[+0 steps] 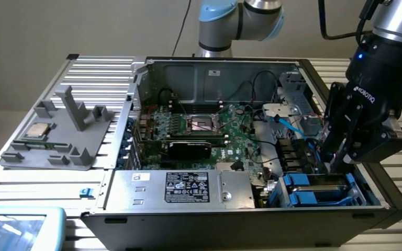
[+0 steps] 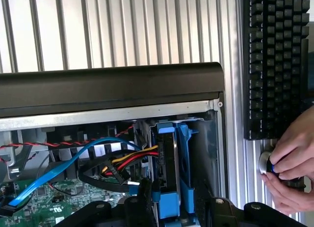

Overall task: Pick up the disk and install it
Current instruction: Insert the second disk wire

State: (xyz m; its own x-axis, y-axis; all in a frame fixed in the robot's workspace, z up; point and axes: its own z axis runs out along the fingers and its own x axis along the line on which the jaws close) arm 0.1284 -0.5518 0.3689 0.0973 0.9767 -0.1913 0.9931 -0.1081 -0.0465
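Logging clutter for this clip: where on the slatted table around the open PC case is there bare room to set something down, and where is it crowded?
Bare slats lie between the grey fixture tray and the case, and beyond the tray toward the table's far edge. Crowded: the drive bay corner, where the gripper hangs over the blue-framed disk, and by the keyboard, where a person's hands rest.

White "ROBOTIQ" lettering on the black gripper (image 1: 346,157), power-supply box (image 1: 180,188) label print illegible
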